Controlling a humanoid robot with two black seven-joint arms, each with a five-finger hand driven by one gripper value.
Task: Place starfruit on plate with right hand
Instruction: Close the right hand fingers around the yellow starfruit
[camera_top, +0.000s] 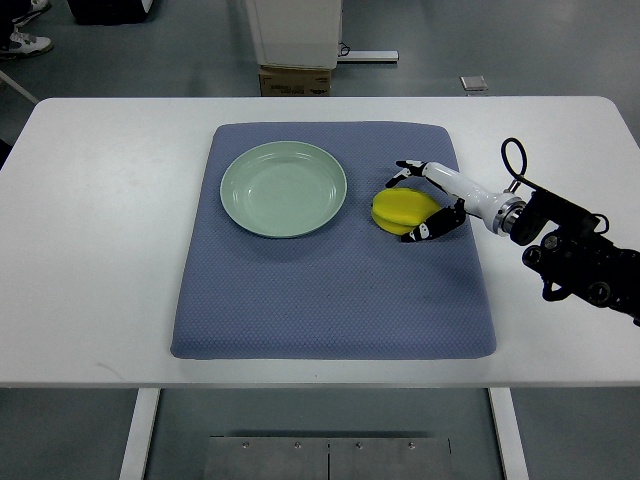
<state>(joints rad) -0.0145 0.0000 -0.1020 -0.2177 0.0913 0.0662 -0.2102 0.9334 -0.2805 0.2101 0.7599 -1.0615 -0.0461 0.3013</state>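
You have a yellow starfruit (400, 209) lying on its side on the blue-grey mat, just right of the plate (284, 189) and apart from it. Its surface looks smooth and glossy, with its right part hidden from view. The plate is pale green, round, shallow, sitting flat and empty on the mat's upper-left area.

Bare blue mat (330, 300) is lying open between the starfruit (400, 211) and the green plate (284, 189), with nothing standing in that gap. The right hand (432, 200) is wrapping the fruit's right side, leaving its left side facing the plate unblocked.
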